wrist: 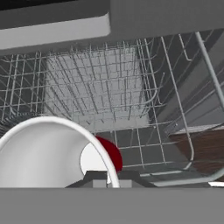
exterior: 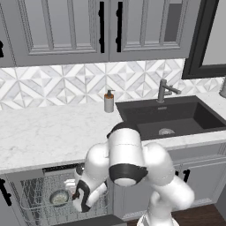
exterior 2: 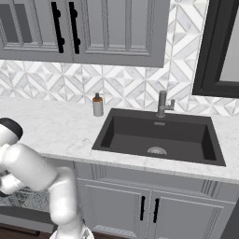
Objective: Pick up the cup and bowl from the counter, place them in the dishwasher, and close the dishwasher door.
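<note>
The dishwasher stands open under the counter [exterior: 44, 132], its pale wire rack [exterior: 33, 192] pulled out. My gripper [exterior: 79, 204] reaches down into that rack. In the hand view the gripper [wrist: 108, 177] is shut on the pale rim of the red cup [wrist: 111, 154], one finger inside and one outside; the cup lies tilted, mouth toward the camera, over the rack's wires [wrist: 131, 87]. The grey speckled bowl [exterior: 59, 197] rests in the rack just left of my hand. A dark strip at the bottom edge may be the lowered dishwasher door [exterior: 95, 220].
A brown-topped pale soap dispenser [exterior: 109, 101] stands on the counter by the dark sink [exterior: 172, 117], with a faucet [exterior: 164, 90] behind it. Panelled cabinet doors [exterior 2: 140, 210] are to the right of the dishwasher. Brown floor [wrist: 201, 148] shows beyond the rack.
</note>
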Controlling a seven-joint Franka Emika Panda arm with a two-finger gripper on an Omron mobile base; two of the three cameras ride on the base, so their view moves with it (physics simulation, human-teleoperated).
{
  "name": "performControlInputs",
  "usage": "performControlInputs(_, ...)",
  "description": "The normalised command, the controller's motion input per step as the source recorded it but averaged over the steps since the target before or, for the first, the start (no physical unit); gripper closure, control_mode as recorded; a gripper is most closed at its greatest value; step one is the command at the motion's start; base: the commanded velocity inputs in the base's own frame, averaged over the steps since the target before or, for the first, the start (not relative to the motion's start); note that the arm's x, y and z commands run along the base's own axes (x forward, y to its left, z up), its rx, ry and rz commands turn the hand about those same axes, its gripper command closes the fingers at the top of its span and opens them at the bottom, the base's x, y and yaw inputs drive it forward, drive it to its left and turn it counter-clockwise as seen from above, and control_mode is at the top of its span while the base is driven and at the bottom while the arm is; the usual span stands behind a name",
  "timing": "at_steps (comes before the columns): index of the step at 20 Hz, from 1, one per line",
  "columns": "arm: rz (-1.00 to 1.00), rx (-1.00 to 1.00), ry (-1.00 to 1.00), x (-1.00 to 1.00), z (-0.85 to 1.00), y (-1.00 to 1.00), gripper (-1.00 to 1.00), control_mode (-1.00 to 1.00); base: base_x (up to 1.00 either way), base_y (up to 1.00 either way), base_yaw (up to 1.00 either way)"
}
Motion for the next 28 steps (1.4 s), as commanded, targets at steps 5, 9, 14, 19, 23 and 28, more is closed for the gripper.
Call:
performControlInputs(5,0.0,0.0,0.0,0.29,-0.83,0.0,1.0,-1.0,0.0,0.0,0.0)
performControlInputs(9,0.0,0.02,-0.11,0.4,-0.53,0.0,1.0,-1.0,0.0,0.0,0.0)
performControlInputs(14,0.02,0.12,-0.11,0.14,-0.09,-0.03,1.0,-1.0,0.0,0.0,0.0)
performControlInputs(19,0.04,0.03,0.01,0.0,-0.04,0.0,1.0,-1.0,0.0,0.0,0.0)
performControlInputs(23,0.0,0.0,0.0,0.0,0.15,0.0,1.0,-1.0,0.0,0.0,0.0)
performControlInputs(28,0.0,0.0,0.0,0.03,0.3,0.0,1.0,-1.0,0.0,0.0,0.0)
